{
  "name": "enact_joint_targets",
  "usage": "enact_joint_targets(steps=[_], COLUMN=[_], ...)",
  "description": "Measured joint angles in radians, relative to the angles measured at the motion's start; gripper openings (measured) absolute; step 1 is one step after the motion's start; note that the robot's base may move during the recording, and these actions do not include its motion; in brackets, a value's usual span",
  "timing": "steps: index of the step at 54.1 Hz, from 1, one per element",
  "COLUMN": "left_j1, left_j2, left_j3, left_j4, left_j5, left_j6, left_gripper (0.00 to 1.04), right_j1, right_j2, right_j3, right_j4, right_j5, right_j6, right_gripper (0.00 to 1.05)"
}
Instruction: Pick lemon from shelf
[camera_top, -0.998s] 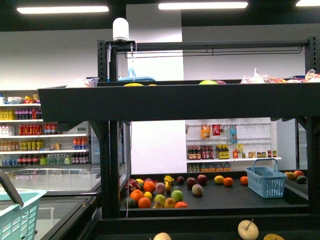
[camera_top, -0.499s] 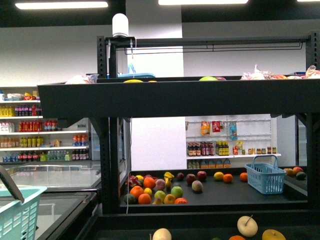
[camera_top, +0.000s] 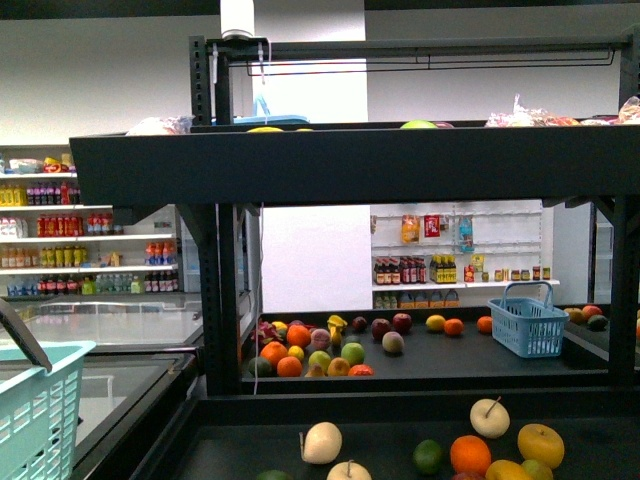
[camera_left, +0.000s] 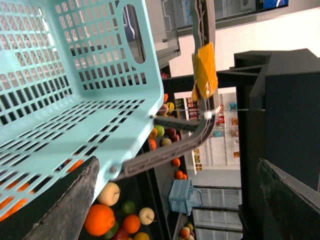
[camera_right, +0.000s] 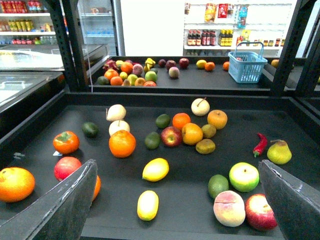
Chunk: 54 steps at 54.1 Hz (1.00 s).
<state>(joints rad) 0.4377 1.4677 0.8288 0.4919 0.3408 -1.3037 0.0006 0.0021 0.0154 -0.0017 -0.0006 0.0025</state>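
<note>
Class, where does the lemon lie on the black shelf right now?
In the right wrist view, the lemon lies on the near tray of the shelf, between a large orange and a longer yellow fruit.

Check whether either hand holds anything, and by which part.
Nothing is held: the right hand is open above the lemon, and the left hand is open near the teal basket.
</note>
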Motion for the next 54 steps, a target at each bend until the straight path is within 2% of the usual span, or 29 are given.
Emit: enact_joint_targets(steps=[14, 43, 49, 54], left_j1=[-0.042, -0.076, -0.08, -0.082], left_j2=[0.246, 0.463, 0.469, 0.473], left_j3=[0.293, 0.537, 0.549, 0.555], left_j4=[0.0, 0.015, 0.014, 0.012], left_j5=[-0.002, -0.054, -0.064, -0.069], left_j6=[-0.028, -0.029, -0.028, -0.027], left_gripper=[0.97, 0.97, 0.8, 0.62], right_j1=[0.0, 0.0, 0.0, 0.0], right_j2=[0.0, 0.0, 0.0, 0.0], right_j3=[0.0, 0.0, 0.0, 0.0], right_j4=[0.0, 0.0, 0.0, 0.0], right_j5=[0.0, 0.0, 0.0, 0.0], right_j6=[0.0, 0.0, 0.0, 0.0], right_gripper=[0.97, 0.97, 0.97, 0.97])
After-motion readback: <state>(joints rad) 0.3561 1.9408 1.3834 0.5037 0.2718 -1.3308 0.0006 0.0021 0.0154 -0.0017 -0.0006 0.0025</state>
